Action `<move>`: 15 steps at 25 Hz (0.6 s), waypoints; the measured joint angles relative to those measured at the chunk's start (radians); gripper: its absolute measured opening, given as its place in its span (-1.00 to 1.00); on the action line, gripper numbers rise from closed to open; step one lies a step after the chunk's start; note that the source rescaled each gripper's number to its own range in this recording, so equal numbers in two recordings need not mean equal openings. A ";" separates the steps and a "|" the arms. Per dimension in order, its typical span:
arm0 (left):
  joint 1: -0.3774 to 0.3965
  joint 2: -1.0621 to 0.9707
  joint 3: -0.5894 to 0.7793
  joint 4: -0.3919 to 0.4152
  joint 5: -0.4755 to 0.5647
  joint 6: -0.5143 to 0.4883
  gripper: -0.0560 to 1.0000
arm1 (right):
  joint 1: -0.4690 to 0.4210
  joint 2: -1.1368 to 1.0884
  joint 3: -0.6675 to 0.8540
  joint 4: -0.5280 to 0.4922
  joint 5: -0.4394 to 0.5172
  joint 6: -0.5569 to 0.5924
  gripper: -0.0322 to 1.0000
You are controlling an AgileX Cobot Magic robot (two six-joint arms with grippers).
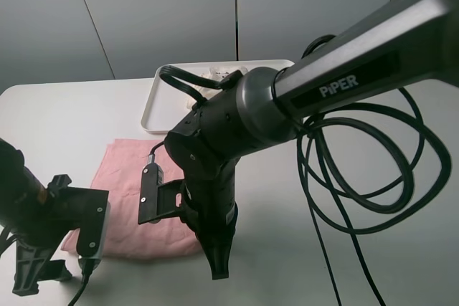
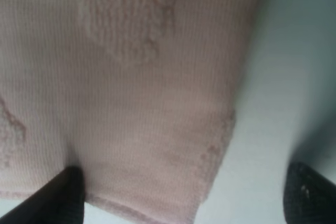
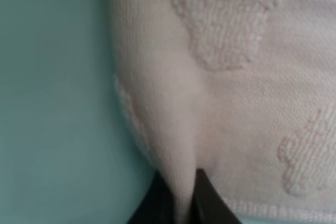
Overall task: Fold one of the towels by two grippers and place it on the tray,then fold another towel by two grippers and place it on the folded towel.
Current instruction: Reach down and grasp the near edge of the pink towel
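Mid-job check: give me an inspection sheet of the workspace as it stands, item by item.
Surface: white table.
Job's things: pink terry towel spread on the table; flat white plastic tray behind it; what looks like a cream towel on the tray, mostly hidden by the right arm.
Clutter: nothing seen.
Hands: left hand open, fingers astride a towel corner; right hand shut, pinching a raised fold at the pink towel's edge.
Cables: black cables loop from the right arm over the table.
Surroundings: grey panelled wall.
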 joint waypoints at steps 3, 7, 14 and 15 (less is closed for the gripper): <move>0.000 0.004 0.000 0.000 -0.017 0.000 0.97 | 0.000 0.000 0.000 0.000 0.000 0.004 -0.93; 0.000 0.004 0.000 0.000 -0.023 0.000 0.97 | 0.000 0.000 0.000 0.000 0.008 0.004 -0.93; 0.000 0.004 0.000 0.000 -0.053 0.000 0.20 | 0.000 0.002 -0.002 0.004 0.022 0.004 -0.93; 0.000 0.004 0.000 0.002 -0.061 0.000 0.01 | 0.000 0.002 -0.002 0.006 0.022 0.004 -0.94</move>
